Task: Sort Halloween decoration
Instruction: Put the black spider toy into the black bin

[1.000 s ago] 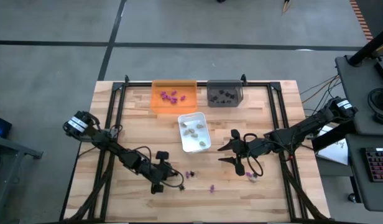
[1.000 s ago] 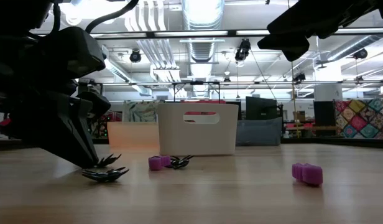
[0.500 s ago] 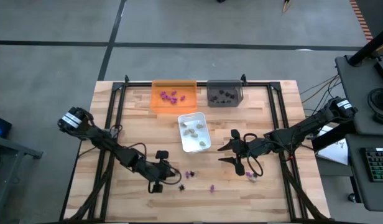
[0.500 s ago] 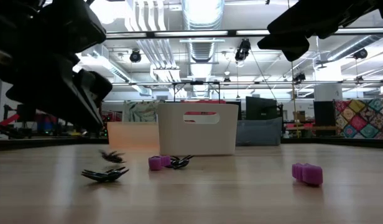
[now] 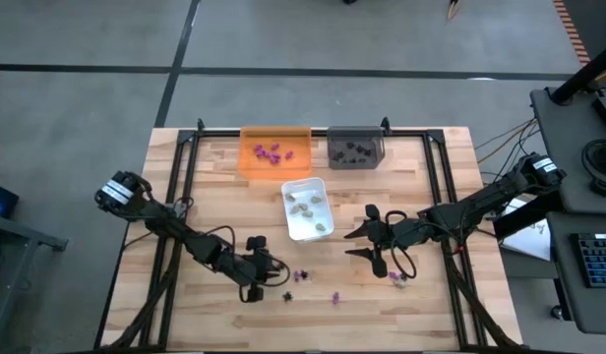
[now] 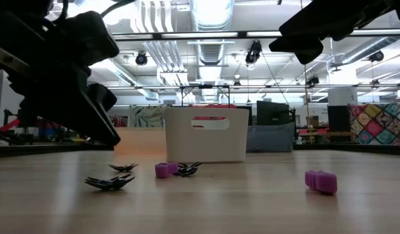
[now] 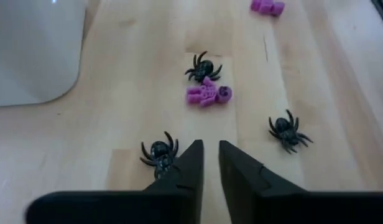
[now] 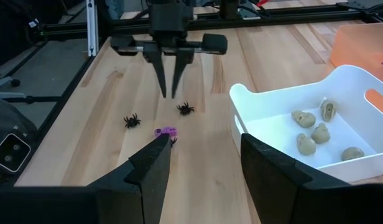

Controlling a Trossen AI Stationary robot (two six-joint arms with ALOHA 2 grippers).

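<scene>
The Halloween decoration lies loose on the wooden table: black spiders (image 7: 203, 66) (image 7: 288, 132) (image 7: 157, 151) and purple pieces (image 7: 208, 94) (image 7: 268, 6). My left gripper (image 7: 211, 146) hangs just above the table near the front, its fingers a narrow gap apart with nothing between them. The nearest spider lies flat on the wood beside one fingertip. My right gripper (image 5: 355, 242) waits open above the table, right of the white tray (image 5: 305, 234), holding nothing.
An orange tray (image 5: 274, 165) with purple pieces and a grey tray (image 5: 355, 157) with black pieces stand at the far edge. The white tray holds beige pieces. Another purple piece (image 5: 396, 278) lies under the right arm. Black frame rails run along the table's left and right sides.
My left gripper has risen from the table, where its fingertips stood on a black spider. That spider came up a little with it, fell, and now lies on the wood just beyond the other spider near it.
</scene>
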